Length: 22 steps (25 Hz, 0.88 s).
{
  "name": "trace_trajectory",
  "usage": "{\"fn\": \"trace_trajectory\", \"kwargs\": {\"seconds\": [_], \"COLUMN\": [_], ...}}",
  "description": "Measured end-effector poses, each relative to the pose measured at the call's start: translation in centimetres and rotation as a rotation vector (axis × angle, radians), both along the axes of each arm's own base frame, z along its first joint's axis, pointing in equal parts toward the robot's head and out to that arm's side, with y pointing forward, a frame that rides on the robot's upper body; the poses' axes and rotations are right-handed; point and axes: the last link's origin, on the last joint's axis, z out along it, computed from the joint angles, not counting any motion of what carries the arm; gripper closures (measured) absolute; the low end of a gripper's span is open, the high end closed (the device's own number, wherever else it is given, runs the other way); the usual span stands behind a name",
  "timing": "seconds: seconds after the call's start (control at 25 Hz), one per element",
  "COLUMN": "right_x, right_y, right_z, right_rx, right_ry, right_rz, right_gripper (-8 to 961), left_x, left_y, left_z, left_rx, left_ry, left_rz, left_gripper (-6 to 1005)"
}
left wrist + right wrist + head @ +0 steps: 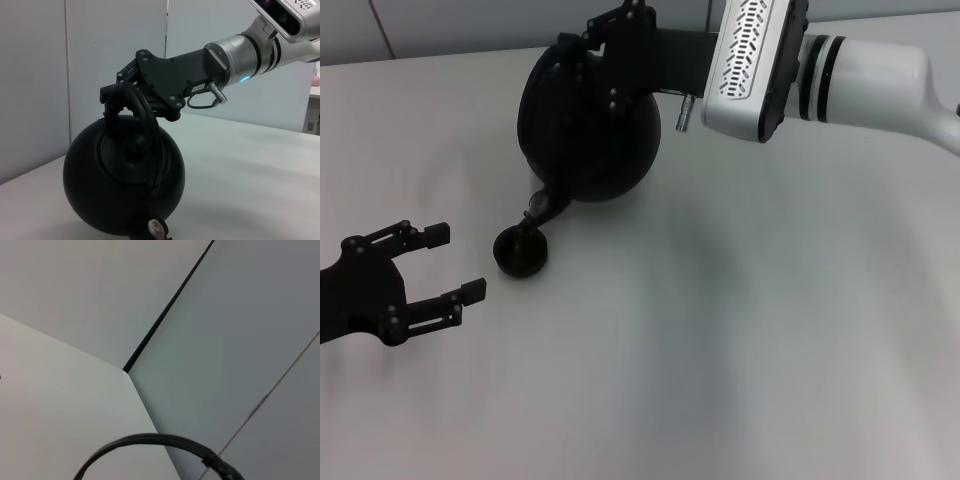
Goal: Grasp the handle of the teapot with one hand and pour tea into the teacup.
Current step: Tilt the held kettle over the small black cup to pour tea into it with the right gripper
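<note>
Jaws clamped on the handle [142, 112]: that is how the right gripper [120, 92] stands, reaching in from the right at the far side of the desk [740, 350] and closing on the top of the black arch. I count one teapot [588, 125], one teacup [521, 251] and two grippers. The teapot hangs tipped over toward the near side, its round belly facing the room and its short spout [548, 206] pointing down right over the teacup, which sits on the desk just below the spout (whether the two actually touch I cannot tell). The left gripper [445, 265] rests low at the near left of the desk, its jaws spread apart and holding nothing, a short way to the left of the teacup and apart from it. The right arm's white forearm [860, 80] crosses the far right corner. A pale wall [100, 50] stands behind the desk. Nothing stands between the spout and the cup.
</note>
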Motion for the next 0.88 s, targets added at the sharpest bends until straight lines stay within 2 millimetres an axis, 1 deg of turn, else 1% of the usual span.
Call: {"fn": "trace_trajectory", "kwargs": {"seconds": [0.6,0.88], "right_x": [-0.05,-0.10], "right_y": [0.12,0.04], "right_z": [0.08,-0.21], "right_rx": [0.013,0.007], "right_ry": [-0.014,-0.034], "right_rz": [0.013,0.019], "right_gripper": [863,862], "left_x": [0.00,-0.03], "left_y": [0.17,0.22], "left_z": [-0.05,-0.09], "left_rx": [0.006,0.008], "left_ry": [0.004,0.006], "left_rz": [0.004,0.006], "left_gripper": [196,196]}}
